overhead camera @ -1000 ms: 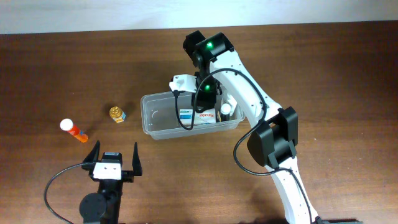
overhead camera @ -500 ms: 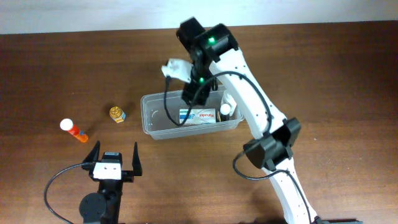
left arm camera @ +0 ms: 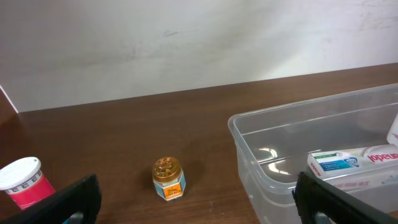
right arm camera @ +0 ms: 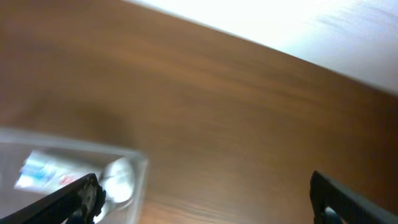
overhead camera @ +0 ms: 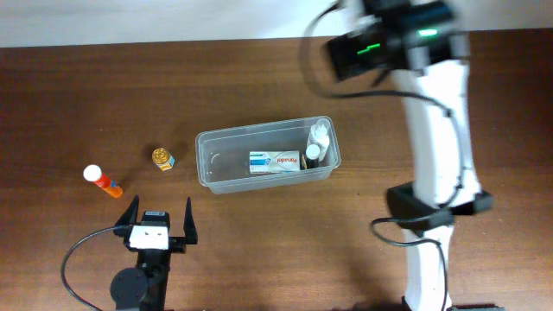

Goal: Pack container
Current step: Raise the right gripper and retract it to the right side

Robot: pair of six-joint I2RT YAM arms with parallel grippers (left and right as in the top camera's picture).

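At the bottom left of the overhead frame, the left end effector [overhead camera: 160,212] hovers low over the brown counter [overhead camera: 69,104], its two dark fingers spread wide apart with nothing between them. Just above and to its left stands an orange bottle [overhead camera: 102,180] with a white cap, upright. A little higher and to the right stands a small jar [overhead camera: 162,158] with a gold lid, upright and well apart from the bottle.

The container [overhead camera: 225,164] sits at the centre of the frame, just right of the jar, open at the top. A white and blue box [overhead camera: 276,161] lies flat in its middle, and a white bottle [overhead camera: 316,147] lies at its right end, close to the box.

Further up, the right arm [overhead camera: 441,112] reaches to the upper right of the frame, blurred, well clear of the container. In its wrist view the right end effector [right arm camera: 205,190] has its fingers far apart and empty, with the container's corner at the lower left.
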